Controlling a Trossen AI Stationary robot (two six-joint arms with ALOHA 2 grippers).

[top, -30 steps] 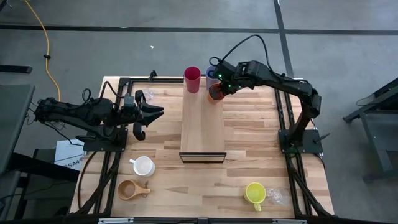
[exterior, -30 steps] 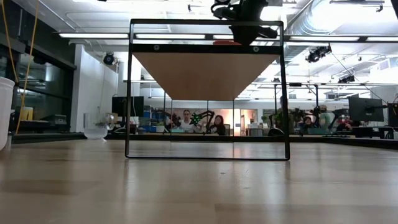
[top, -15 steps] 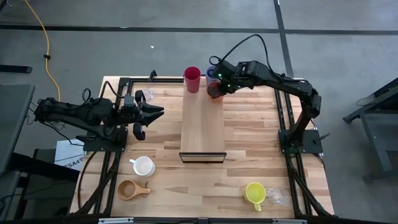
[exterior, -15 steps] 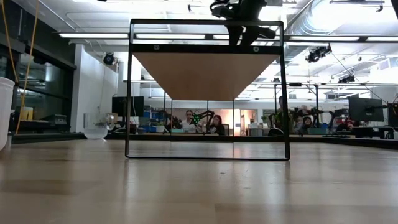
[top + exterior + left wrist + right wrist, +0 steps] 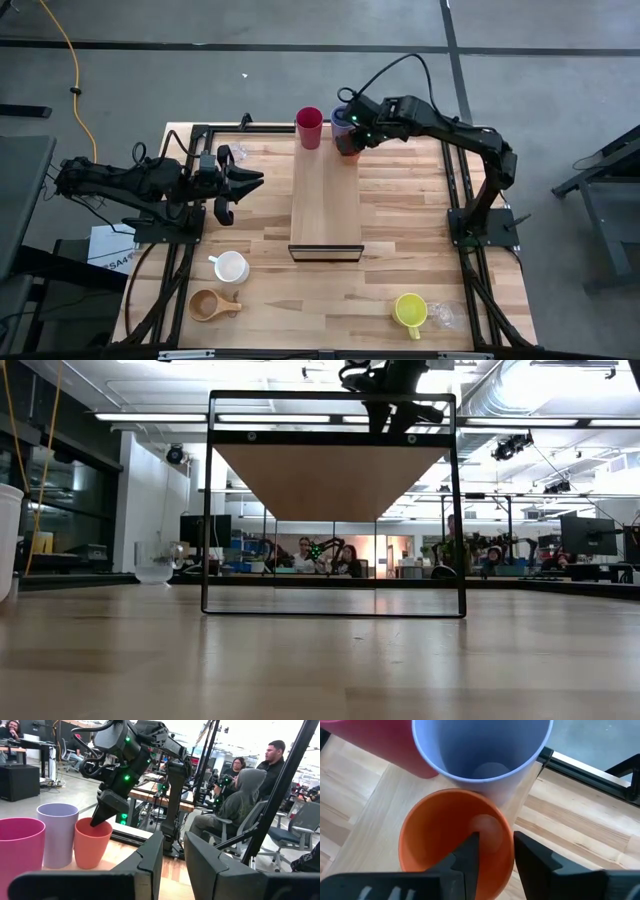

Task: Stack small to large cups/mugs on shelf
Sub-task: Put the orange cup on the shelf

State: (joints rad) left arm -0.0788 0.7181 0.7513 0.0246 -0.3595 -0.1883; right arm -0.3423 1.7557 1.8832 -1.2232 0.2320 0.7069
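- I judge the placing step: I would settle the orange plastic tumbler (image 5: 456,840) flat on the long light-wood shelf (image 5: 325,205), just beside the lavender-blue tumbler (image 5: 57,834), before releasing
- my right gripper (image 5: 492,847) is parted around its rim, one finger inside, one outside
- my left gripper (image 5: 172,852) waits parted at the table's left

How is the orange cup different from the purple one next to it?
The orange cup is shorter than the lavender cup. The right gripper is parted around the orange cup's rim, one jaw inside; nothing holds the lavender cup. Both stand upright, open side up, at the shelf's far end.
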